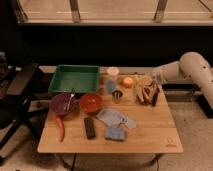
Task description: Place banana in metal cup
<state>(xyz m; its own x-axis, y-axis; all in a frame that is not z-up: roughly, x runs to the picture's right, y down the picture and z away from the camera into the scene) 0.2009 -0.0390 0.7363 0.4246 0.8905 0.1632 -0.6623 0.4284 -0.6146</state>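
In the camera view, my gripper (150,92) reaches in from the right over the rear of the worktop (150,135), clenched on the banana (141,89). The banana hangs near the metal cup (117,95), to its right. The metal cup stands upright between the banana and the red bowl (90,103).

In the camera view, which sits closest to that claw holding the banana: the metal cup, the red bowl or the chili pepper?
From the gripper, shut on the banana at the far right of the table:
1. metal cup, just beside it, picture-left.
2. red bowl, mid-table.
3. chili pepper, near the front left corner.
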